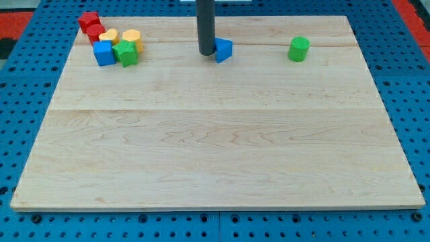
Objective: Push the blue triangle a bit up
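The blue triangle (224,50) lies near the top middle of the wooden board (215,134). My tip (205,52) is at the end of the dark rod, which comes down from the view's top. The tip stands right against the triangle's left side, touching it or very nearly so.
A cluster sits at the top left: two red blocks (89,23), two yellow blocks (109,35) (132,37), a blue cube (103,52) and a green block (125,54). A green cylinder (299,48) stands at the top right. The board's top edge is close above the triangle.
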Controlling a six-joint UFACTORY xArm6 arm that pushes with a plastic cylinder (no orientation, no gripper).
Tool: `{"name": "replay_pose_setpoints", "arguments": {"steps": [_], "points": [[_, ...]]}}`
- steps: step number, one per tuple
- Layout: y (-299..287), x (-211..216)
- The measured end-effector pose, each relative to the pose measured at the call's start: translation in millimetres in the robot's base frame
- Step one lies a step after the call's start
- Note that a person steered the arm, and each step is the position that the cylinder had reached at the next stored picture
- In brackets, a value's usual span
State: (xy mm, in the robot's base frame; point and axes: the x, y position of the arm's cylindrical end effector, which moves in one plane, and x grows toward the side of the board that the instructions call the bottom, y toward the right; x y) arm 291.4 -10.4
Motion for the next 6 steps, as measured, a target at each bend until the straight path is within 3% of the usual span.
{"name": "replay_pose_setpoints", "arguments": {"steps": [3,6], "points": [[6,27],[52,-15]]}}
